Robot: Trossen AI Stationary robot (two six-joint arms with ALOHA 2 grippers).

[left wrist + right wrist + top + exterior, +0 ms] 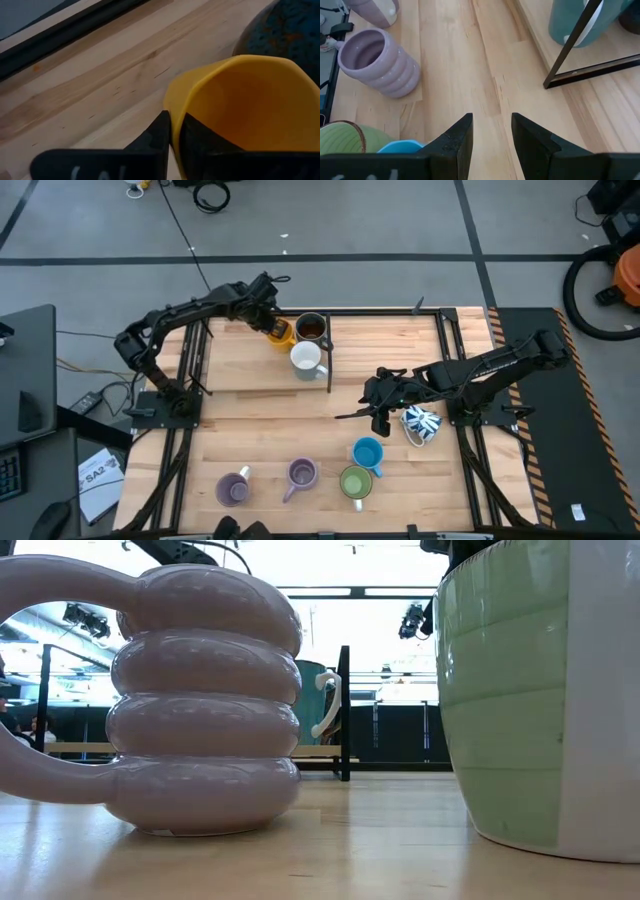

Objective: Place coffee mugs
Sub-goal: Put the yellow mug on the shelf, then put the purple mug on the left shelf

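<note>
My left gripper point(272, 327) is at the table's far side, shut on the orange mug point(282, 334), which sits beside the dark grey mug point(311, 326) and the white mug point(306, 358). My right gripper point(374, 406) hangs open over bare wood near the table's middle, touching nothing. The white mug with blue pattern point(421, 423) lies just to its right. The blue mug point(368, 452), green mug point(356, 481) and two purple mugs point(301, 474) point(233, 489) stand on their bases along the near edge. My left gripper point(175, 137) pinches the orange mug's rim wall point(176, 117), with one finger point(200, 142) inside the cup and the other point(155, 137) outside. The mug's open mouth point(250, 105) tips toward the wrist. I cannot tell whether its base rests on the wood.
A thin black frame point(328, 352) stands on the raised far board next to the white mug point(580, 20). In the low view the ribbed purple mug point(200, 710) and the green mug point(540, 690) fill the foreground. Bare wood lies under my right gripper point(491, 137).
</note>
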